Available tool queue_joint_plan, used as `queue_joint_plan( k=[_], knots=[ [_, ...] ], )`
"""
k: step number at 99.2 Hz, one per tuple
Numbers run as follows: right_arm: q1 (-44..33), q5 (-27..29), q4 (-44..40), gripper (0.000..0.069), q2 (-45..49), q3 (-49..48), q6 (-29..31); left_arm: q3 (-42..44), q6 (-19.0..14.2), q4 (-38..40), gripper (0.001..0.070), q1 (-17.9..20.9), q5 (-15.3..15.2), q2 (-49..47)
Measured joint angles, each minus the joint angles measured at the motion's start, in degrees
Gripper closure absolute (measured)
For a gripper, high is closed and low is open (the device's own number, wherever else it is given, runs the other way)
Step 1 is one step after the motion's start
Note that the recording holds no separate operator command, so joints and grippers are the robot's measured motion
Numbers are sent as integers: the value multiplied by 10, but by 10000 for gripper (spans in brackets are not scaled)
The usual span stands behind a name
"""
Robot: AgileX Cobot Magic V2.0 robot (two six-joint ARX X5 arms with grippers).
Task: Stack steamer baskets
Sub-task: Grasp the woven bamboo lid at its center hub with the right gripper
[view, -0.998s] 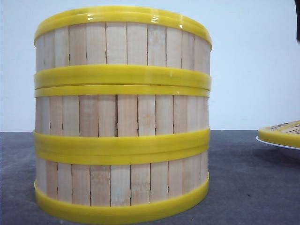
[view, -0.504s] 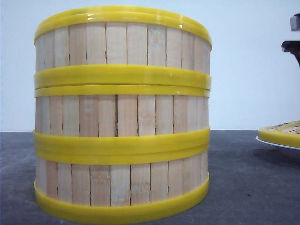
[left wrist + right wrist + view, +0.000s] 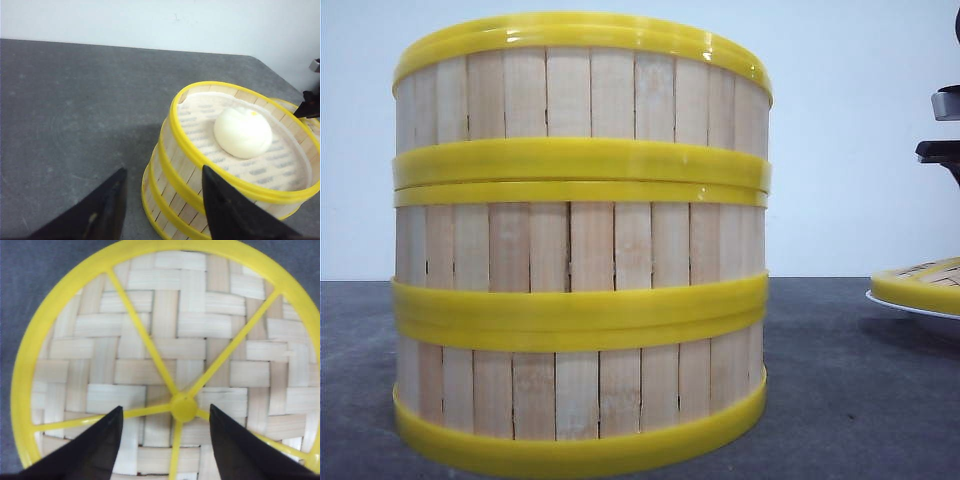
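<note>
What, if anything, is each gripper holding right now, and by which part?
Nothing is held. The left gripper is open beside the stacked steamer baskets; the right gripper is open above the woven lid, fingers either side of its centre knob.

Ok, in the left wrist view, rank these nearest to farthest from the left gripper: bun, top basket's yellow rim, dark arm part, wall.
1. Top basket's yellow rim, beside the left gripper.
2. Bun, inside that basket.
3. Dark arm part, beyond the rim's far side.
4. Wall, past the table's far edge.
</note>
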Motion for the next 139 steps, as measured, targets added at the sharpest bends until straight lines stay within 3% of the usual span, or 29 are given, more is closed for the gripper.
queue_joint_plan(
  k=[52, 95, 139],
  knots=[
    [-11, -5, 1, 573, 0, 0, 0, 0, 5, 7, 434, 0, 0, 0],
    [-11, -16, -5, 635, 5, 0, 7, 0, 9, 7, 434, 0, 0, 0],
    [-11, -19, -19, 637, -20, 9, 8, 0, 9, 7, 434, 0, 0, 0]
  ],
)
